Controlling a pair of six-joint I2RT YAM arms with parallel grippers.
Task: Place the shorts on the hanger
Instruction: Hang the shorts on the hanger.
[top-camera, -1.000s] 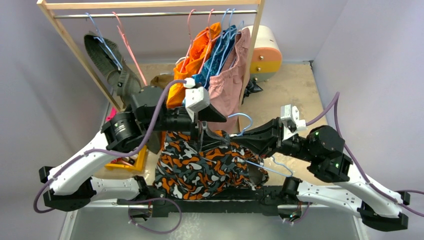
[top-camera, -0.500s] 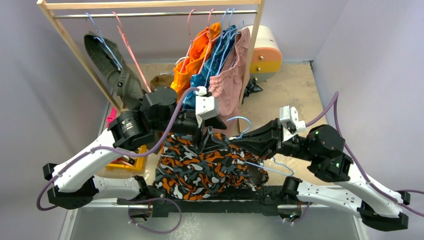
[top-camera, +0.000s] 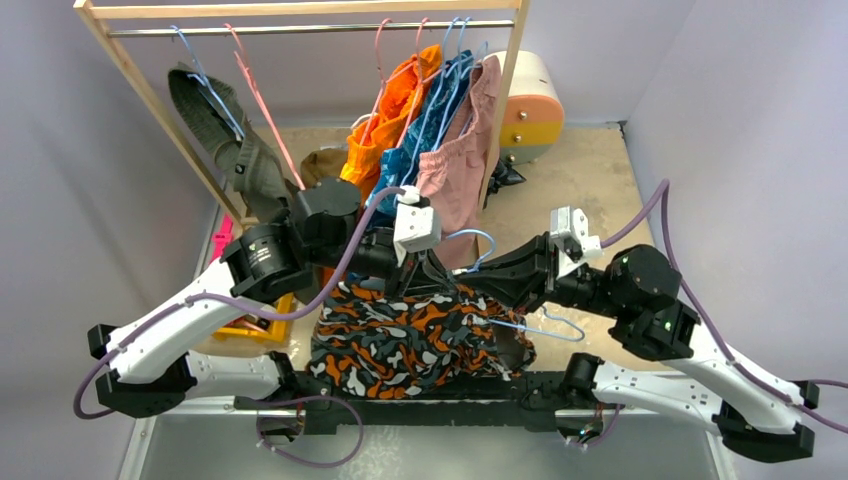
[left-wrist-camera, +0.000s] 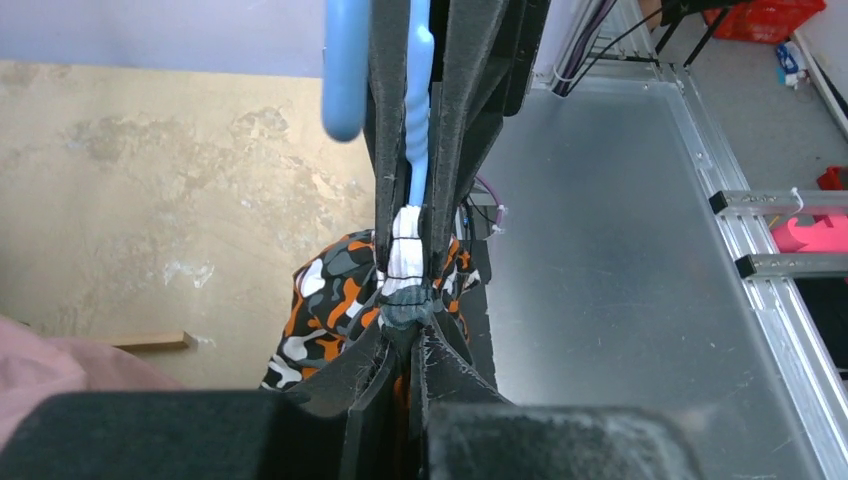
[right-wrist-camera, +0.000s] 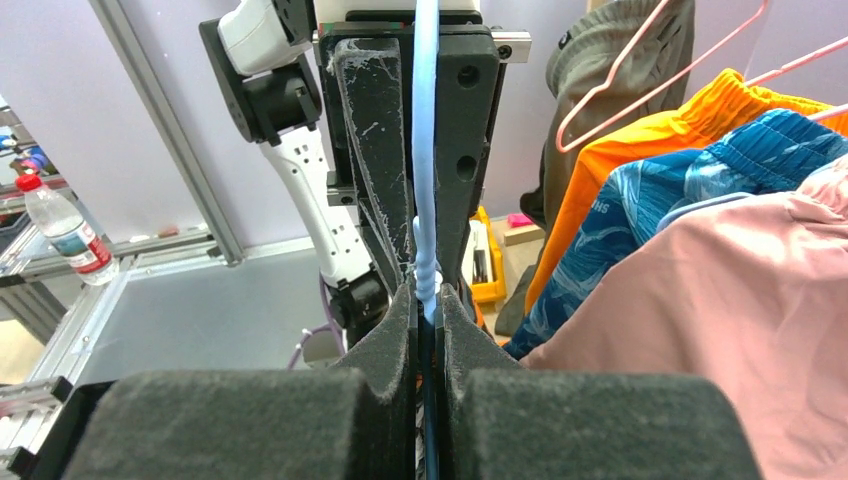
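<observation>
Right gripper (right-wrist-camera: 428, 300) is clamped shut on the twisted neck of the hanger (right-wrist-camera: 425, 120). Left gripper (left-wrist-camera: 405, 330) meets it head-on, pinched tight on the bunched waistband of the shorts (top-camera: 400, 345) right at that neck. The shorts hang in a bunch under both grippers, between the arms, over the near table edge.

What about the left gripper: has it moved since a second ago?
Yes. The left gripper shifted down in the top view.
</observation>
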